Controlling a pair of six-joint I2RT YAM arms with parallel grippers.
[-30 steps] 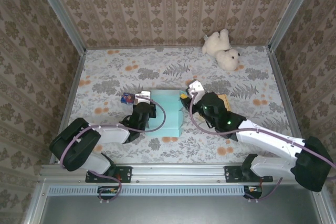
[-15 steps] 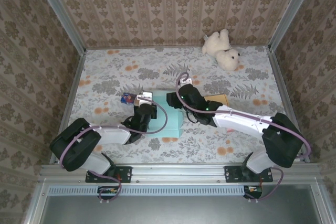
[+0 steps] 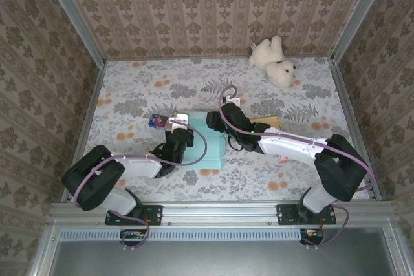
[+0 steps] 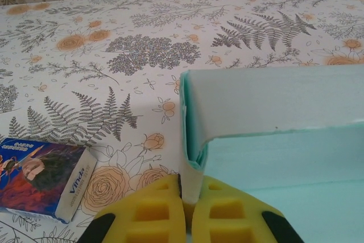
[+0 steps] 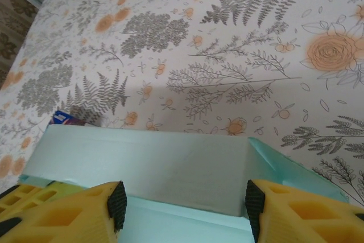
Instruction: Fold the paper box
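While pinched at one wall, the box [image 3: 208, 152] lies on the bench [image 3: 142, 88].
Left wall clamped by the left gripper [image 4: 187, 189]; far wall straddled by the open right gripper [image 5: 182, 197], arms stretched low.

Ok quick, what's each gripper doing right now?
Left gripper: closed, pinching a wall of the paper box.
Right gripper: open, nothing held.
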